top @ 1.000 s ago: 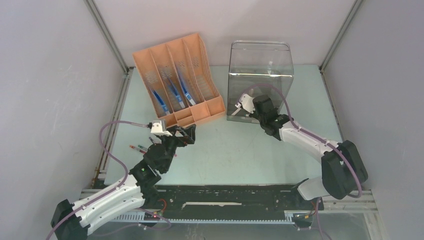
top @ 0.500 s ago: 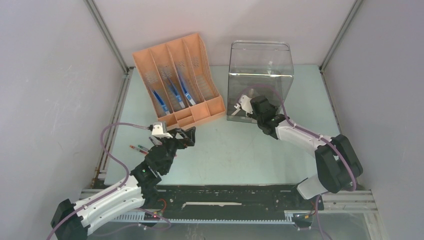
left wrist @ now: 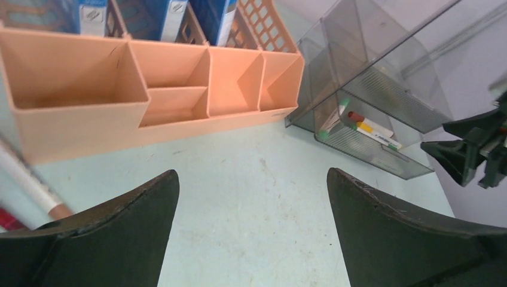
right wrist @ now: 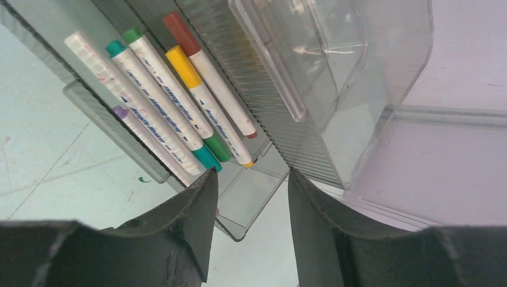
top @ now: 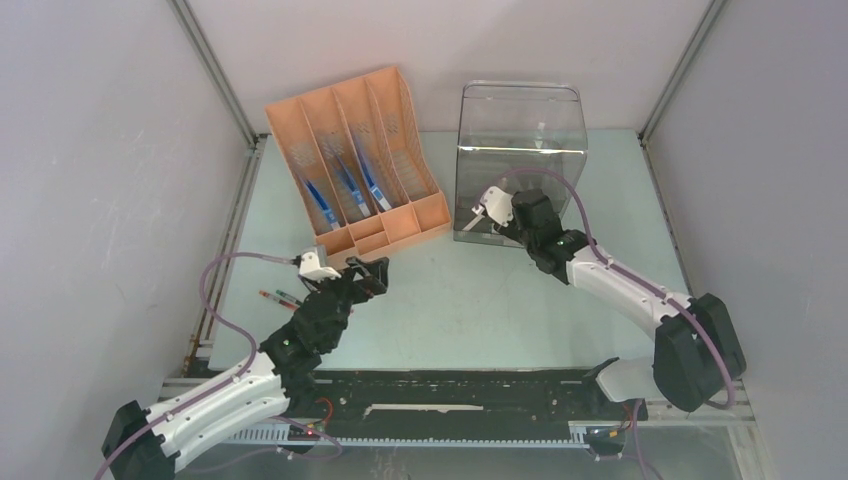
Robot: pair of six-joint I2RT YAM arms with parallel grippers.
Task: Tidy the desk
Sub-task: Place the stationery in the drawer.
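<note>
— What was the desk (top: 470, 300) like?
— Pale mint green, lightly marked, filling the floor of a grey-walled (top: 100, 150) booth, with aluminium rails (top: 232, 225) at its edges. An orange file organizer (top: 350, 160) and a clear plastic bin (top: 520, 150) stood along its far side.
— The grippers?
— The left gripper (left wrist: 252, 176) hovered near the organizer, fingers wide apart, empty. The right gripper (right wrist: 251, 179) faced the bin's markers (right wrist: 173, 113), jaws parted, holding nothing.
</note>
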